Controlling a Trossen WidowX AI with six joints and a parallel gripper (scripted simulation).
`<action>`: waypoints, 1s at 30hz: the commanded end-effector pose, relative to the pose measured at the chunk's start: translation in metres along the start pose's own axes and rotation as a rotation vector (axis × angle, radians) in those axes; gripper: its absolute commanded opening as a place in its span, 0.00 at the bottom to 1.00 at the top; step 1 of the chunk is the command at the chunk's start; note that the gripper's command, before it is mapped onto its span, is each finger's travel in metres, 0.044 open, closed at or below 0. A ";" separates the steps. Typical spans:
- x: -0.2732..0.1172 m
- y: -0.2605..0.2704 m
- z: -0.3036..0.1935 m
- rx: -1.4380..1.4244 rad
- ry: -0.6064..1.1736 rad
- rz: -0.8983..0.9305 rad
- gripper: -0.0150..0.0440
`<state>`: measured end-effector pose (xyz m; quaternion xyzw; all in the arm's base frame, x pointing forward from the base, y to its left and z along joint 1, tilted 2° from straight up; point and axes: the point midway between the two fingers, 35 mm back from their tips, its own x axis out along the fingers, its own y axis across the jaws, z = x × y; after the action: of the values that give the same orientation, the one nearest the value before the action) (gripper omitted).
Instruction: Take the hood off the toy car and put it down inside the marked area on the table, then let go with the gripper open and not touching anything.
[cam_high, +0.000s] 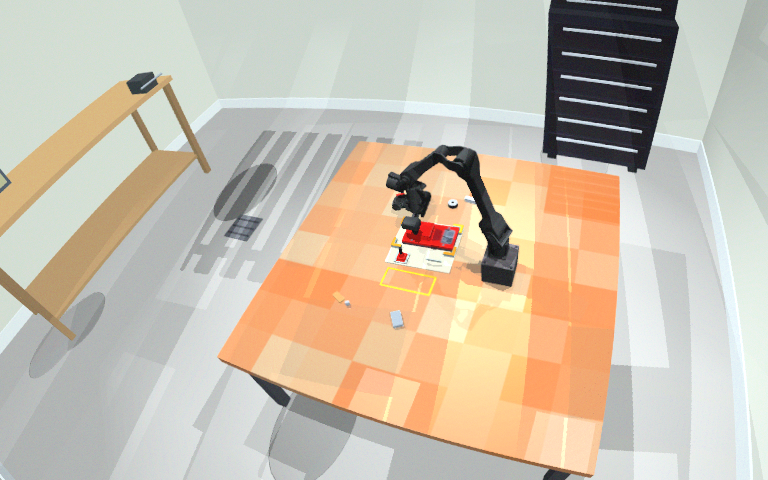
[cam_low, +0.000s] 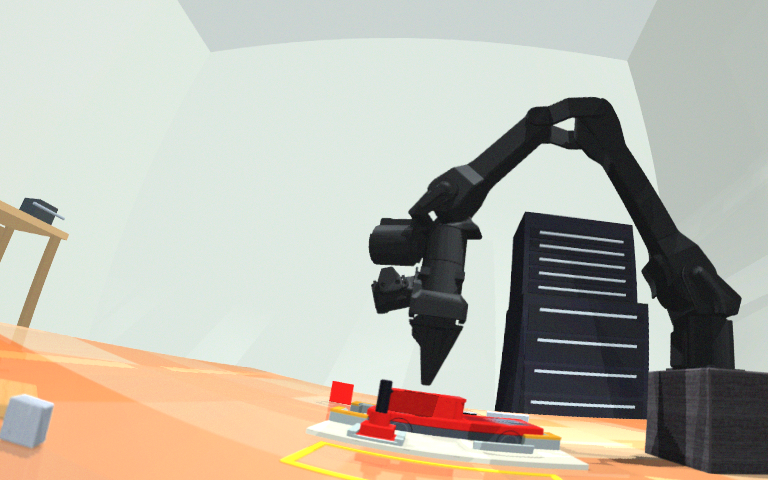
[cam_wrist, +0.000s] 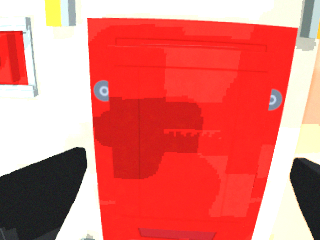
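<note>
I am holding my gripper wide open, with nothing between its fingers, and I am pointing it downward over the toy car. In the exterior view my fingertips are hovering just above the red hood, apart from it; in the wrist view they are standing out to either side of the red bodywork. The hood is sitting on the car, outside the marked area. The car is resting on a white board, between corner brackets with yellow parts, and the windscreen-like grey panel is showing at the end nearer my base block.

A red fixture is standing on the same board beside the car, its black post pointing upward. The yellow outline of the marked area is lying on the table just beside the board. Farther out, beyond the outline, a light grey box is lying on the tabletop, and a small pale block is resting near a tan piece.
</note>
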<state>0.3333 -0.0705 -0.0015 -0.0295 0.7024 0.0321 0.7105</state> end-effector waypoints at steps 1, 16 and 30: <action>0.006 0.001 -0.002 0.004 0.008 0.005 1.00; 0.012 0.001 -0.002 0.004 0.008 0.005 1.00; 0.019 0.001 -0.002 0.004 0.008 0.005 1.00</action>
<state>0.3322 -0.0702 -0.0182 -0.0290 0.7044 0.0326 0.7085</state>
